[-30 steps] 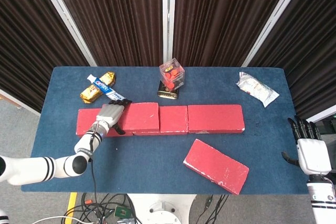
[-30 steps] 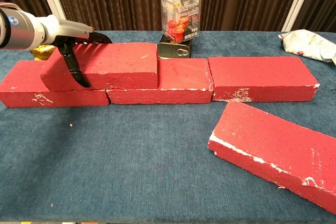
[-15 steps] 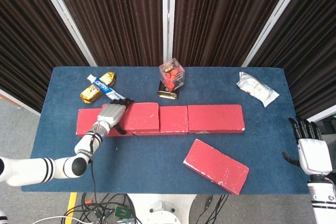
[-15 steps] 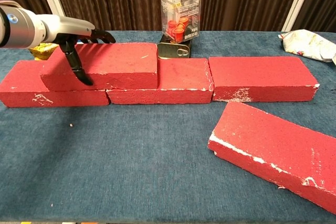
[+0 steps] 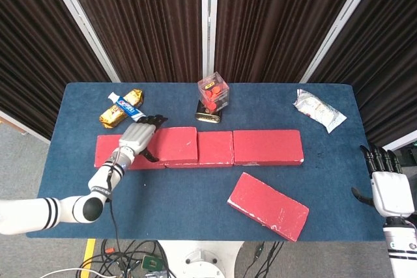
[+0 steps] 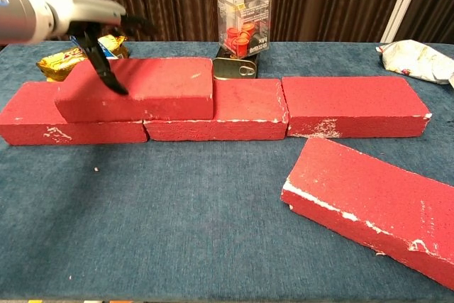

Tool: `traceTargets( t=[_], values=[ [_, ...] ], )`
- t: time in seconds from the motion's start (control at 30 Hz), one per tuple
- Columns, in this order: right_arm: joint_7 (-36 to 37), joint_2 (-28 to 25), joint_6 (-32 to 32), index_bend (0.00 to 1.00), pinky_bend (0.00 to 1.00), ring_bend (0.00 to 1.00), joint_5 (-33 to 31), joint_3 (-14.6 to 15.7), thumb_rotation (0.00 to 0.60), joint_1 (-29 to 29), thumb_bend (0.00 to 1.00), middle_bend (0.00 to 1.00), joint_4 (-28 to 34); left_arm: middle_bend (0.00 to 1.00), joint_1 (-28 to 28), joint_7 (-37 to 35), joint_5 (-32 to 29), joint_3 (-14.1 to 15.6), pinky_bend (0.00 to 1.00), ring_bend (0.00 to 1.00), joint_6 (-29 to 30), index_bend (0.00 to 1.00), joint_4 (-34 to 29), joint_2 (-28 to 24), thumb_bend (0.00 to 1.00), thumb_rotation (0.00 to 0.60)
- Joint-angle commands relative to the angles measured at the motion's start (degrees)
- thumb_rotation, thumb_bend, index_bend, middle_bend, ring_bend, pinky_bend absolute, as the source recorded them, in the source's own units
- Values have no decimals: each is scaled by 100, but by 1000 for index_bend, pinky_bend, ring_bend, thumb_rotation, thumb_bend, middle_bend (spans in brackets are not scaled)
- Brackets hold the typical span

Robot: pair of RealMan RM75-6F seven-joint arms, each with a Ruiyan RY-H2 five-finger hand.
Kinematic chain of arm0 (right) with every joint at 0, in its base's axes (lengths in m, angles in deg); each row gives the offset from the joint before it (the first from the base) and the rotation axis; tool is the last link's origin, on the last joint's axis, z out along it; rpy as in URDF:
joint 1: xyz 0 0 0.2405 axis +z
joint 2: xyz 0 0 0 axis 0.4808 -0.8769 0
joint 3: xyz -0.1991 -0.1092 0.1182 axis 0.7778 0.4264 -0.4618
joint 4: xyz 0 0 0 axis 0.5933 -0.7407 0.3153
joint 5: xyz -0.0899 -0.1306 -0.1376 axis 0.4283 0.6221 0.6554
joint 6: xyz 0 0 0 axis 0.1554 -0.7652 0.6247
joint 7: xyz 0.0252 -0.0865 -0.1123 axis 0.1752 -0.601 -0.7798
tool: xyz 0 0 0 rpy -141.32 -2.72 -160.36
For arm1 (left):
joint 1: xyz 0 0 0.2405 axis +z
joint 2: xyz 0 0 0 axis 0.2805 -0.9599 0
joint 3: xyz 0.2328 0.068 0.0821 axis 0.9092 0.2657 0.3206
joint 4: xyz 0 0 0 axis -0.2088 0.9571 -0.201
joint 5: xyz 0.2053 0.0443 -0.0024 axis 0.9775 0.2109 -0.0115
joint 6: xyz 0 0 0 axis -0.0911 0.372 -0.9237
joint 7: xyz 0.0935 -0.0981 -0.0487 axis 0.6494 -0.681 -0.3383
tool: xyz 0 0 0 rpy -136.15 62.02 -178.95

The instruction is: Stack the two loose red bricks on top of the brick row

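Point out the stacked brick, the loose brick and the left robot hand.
stacked brick [image 6: 152, 90], chest view, middle of its top face.
loose brick [image 5: 268, 206], head view, centre of its top face.
left robot hand [image 5: 137, 137], head view, back of the hand.

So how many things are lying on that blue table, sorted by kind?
Red bricks: 5
Clear plastic box: 1
Flat tin: 1
White packet: 1
Gold snack wrapper: 1
Toothpaste tube: 1
Total: 10
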Motion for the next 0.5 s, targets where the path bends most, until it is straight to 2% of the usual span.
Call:
traceTargets(
  t=[0.03,0.17,0.33,0.5],
  values=[
    [-5,-22,-4,0,0,0,45,21,600,0,113,0,56,0,180,-157,289,-163,0,0,348,0,-430,-363,0,600],
    [31,-70,17,0,0,0,83,62,600,-13,112,0,232,0,609,-287,707,-129,0,0,970,0,-1099,-857,0,600],
    [-76,-78,23,0,0,0,221,148,600,-14,108,0,456,0,1307,-407,1282,332,0,0,1443,0,-1612,-1330,0,600],
    [-303,169,150,0,0,0,430,400,600,-25,72,0,828,0,2022,-691,1966,809,0,0,1770,0,-1558,-1493,0,600]
  ],
)
